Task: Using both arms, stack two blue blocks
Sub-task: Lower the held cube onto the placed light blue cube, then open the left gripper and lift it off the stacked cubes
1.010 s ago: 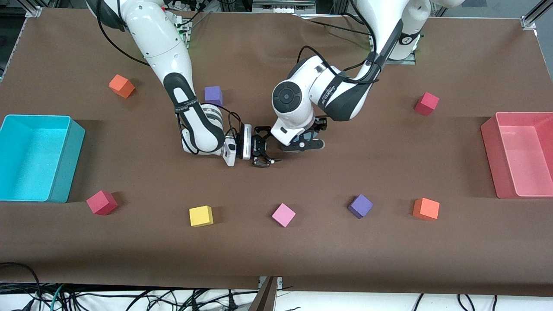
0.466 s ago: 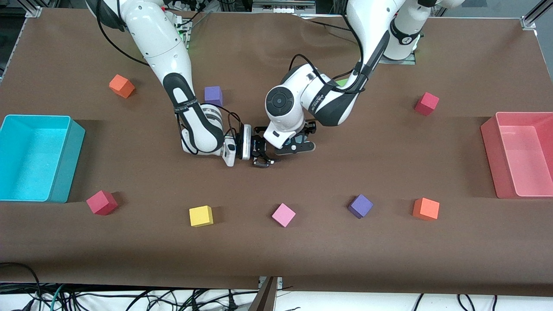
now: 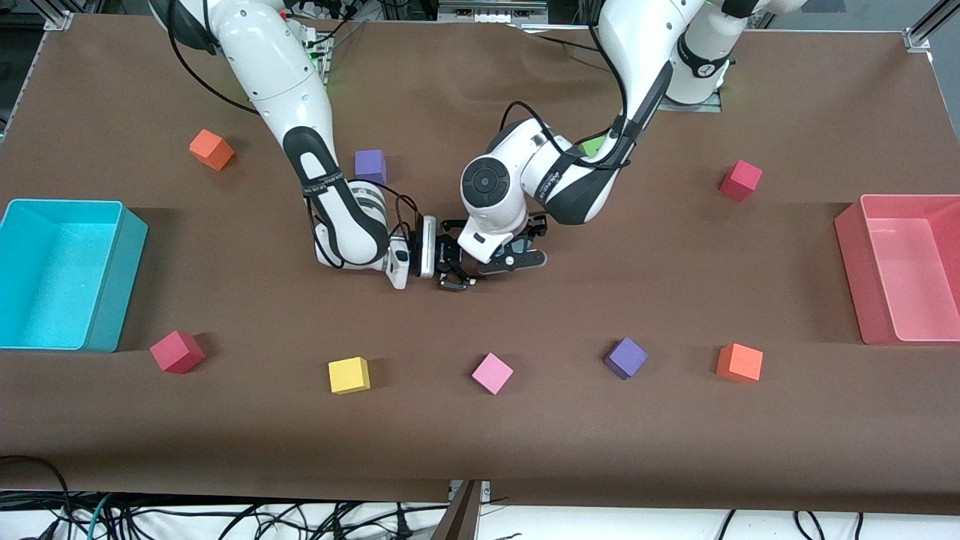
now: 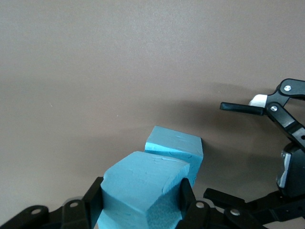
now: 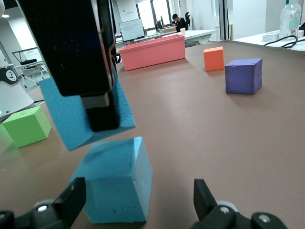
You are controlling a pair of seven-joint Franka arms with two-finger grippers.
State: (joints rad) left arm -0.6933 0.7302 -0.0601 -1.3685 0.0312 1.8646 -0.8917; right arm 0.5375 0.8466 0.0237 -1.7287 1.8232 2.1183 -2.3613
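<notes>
1. Two blue blocks are in play. The lower blue block [image 5: 116, 183] sits flat on the brown table [image 3: 675, 450] near its middle. Seen from the front, the pink cube [image 3: 492, 373] lies at about six o'clock from it and a purple cube [image 3: 370, 165] at about ten o'clock.
2. The left gripper [image 4: 140, 195] is clamped on the upper blue block [image 4: 143, 186] and hangs just over the lower one. The held block looks tilted and, to my eye, not squarely above its partner.
3. The right gripper [image 5: 138, 205] lies low on the table with its jaws spread on either side of the lower block. One finger is close to the block's face and the other well clear, so it is gripping nothing.
4. To finish well, I would first level the held block so its underside is parallel to the lower block's top.
5. Next, shift it sideways until the edges line up, checking in both wrist views.
6. Lower slowly until the foam faces touch; pressing on could squash or skid the lower block.
7. The right gripper could lightly steady the lower block meanwhile.
8. Part the left fingers only once the block rests flat, then lift straight up so nothing is dragged.
</notes>
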